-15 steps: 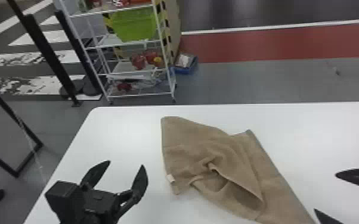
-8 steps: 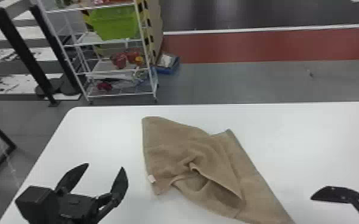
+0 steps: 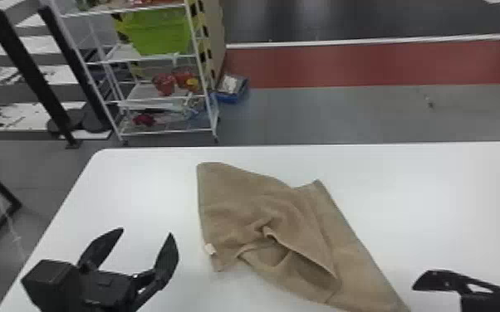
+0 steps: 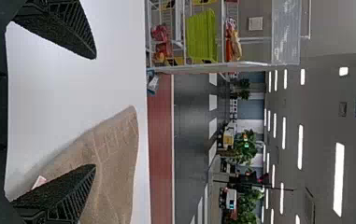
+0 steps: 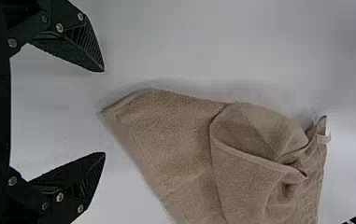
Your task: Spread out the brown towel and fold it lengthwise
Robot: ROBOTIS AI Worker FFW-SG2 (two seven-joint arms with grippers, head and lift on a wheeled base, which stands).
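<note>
gaping nr towel (image 3: 249,195): r gripper (image 3: 440,282) (both fingers (image 5: 80,46), r wrist vw)

We see a smooth white table (image 3: 448,186) with a straight far edge and rounded far corners, and on it we find the brown towel (image 3: 236,195) lying crumpled and partly doubled over. In the head view, we see it run aslant from the far left toward the near right, with a pucker at its middle, a loose flap open beside that, and a small pale tag (image 3: 210,249) at its left edge
</note>
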